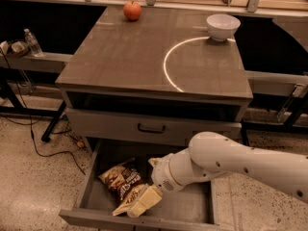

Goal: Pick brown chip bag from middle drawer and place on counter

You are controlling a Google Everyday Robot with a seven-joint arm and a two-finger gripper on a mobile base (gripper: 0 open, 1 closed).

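Observation:
The brown chip bag (119, 181) lies flat on the floor of the open middle drawer (192, 207), in its left half. My gripper (143, 202) reaches down into the drawer from the right on the white arm (231, 165). It sits at the bag's lower right edge and covers that corner. The counter (120, 57) is the grey-brown cabinet top above, marked with a white arc (166, 64).
A red apple (132, 10) stands at the counter's back left and a white bowl (223, 26) at its back right. A shut drawer front with a black handle (151, 128) is above the open drawer. A water bottle (32, 42) stands on a shelf at the left.

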